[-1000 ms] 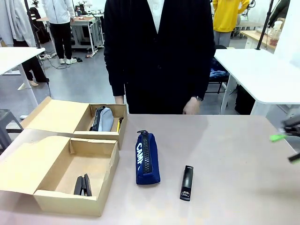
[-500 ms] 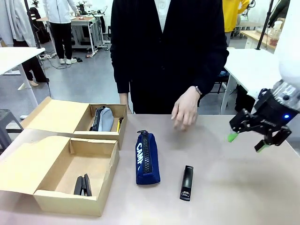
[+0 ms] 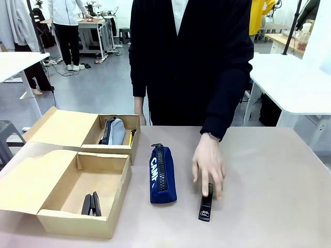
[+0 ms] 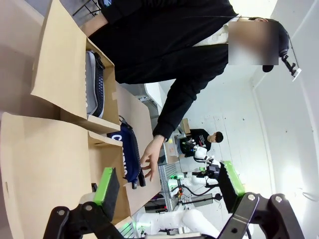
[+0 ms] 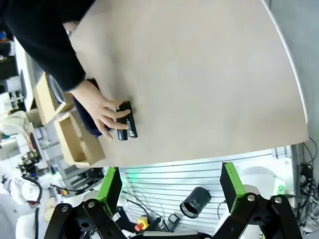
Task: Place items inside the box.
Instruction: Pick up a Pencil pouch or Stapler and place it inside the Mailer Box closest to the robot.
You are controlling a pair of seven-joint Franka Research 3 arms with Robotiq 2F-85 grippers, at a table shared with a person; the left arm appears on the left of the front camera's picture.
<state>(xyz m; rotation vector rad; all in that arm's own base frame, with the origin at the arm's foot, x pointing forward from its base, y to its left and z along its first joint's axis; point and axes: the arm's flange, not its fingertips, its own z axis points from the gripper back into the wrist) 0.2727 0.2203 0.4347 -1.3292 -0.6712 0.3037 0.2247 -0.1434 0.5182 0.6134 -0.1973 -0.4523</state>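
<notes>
**Off-task surroundings, taken from the work table**

I use the beige work table point(image 3: 269, 170) as my mark. At its far edge a person in a black top point(image 3: 191, 57) over a white shirt stands facing my camera. Past the table's far right corner I see a white table point(image 3: 289, 77). Well off its left side is a second white table point(image 3: 18, 59). A grey floor point(image 3: 88, 93) runs beyond the table's far edge. Farther back on the left, a person in a white top point(image 3: 67, 23) stands beside a cluttered desk point(image 3: 95, 23). Farther back on the right is a person in a yellow top point(image 3: 262, 13). Just off the table's left edge sits a grey stool point(image 3: 4, 135).
</notes>
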